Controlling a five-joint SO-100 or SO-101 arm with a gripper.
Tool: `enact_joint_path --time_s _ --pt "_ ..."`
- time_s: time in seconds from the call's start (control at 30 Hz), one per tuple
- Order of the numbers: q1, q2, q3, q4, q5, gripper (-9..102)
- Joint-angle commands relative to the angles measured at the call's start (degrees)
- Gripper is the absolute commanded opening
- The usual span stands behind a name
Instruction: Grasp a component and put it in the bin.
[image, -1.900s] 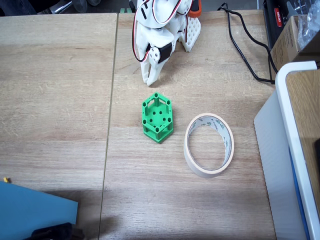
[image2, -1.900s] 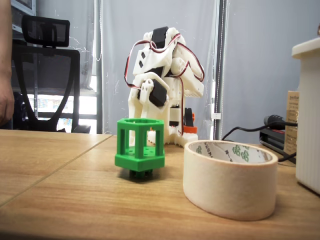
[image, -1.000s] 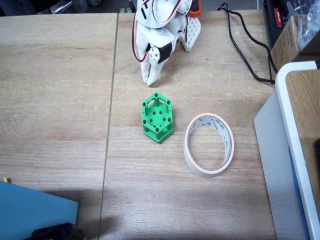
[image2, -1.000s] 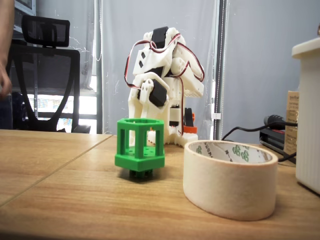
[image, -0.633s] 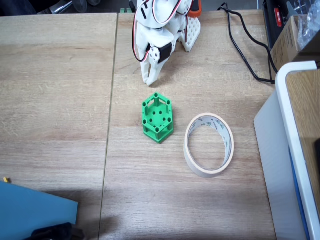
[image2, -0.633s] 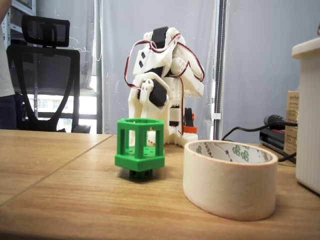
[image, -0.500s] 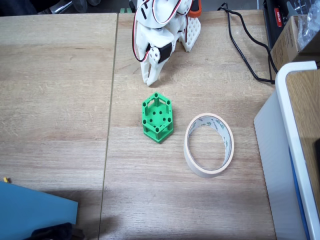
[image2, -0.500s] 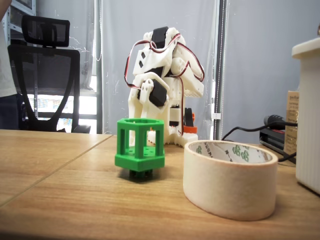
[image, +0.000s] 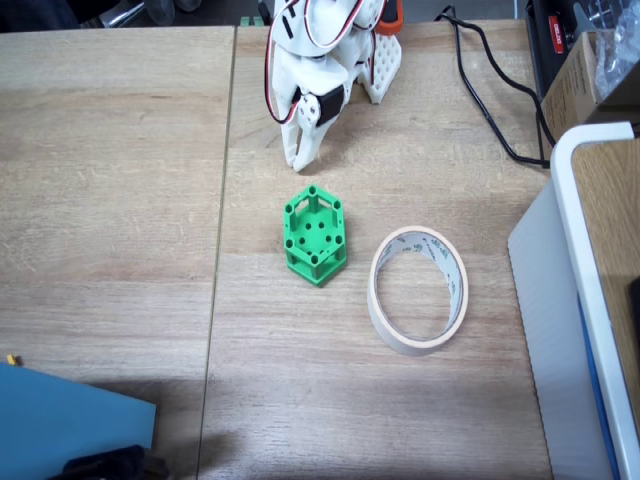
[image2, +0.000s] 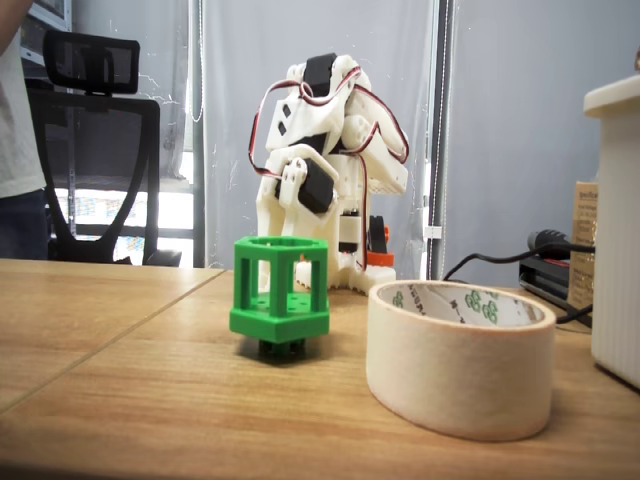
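The green component (image: 314, 236) stands upright on the wooden worktop (image: 120, 200), just left of the bin (image: 418, 289), a cream tape ring lying flat; in the top fixed view a narrow strip of bare wood separates them. In the low fixed view the component (image2: 281, 297) hides whatever is under its plate, leaving only a dark patch there. The white arm (image: 325, 50) is folded at the far edge, its upper part cut off by the frame. The gripper (image: 303, 155) points down toward the component without reaching it, its fingers drawn together with nothing between them. In the low view the component's frame covers the fingertips. A white-rimmed box (image: 590, 300) runs off the right edge, and a person (image2: 15, 150) is cropped at the left.
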Motion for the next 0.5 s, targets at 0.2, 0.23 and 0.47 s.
enact_joint_path --time_s 0.2,0.23,0.47 --pt "-0.35 -0.7 -21.8 0.35 0.35 0" --pt "-0.35 -0.7 -24.17 0.26 0.44 0" --pt "-0.62 -3.87 -35.95 0.26 0.53 0"
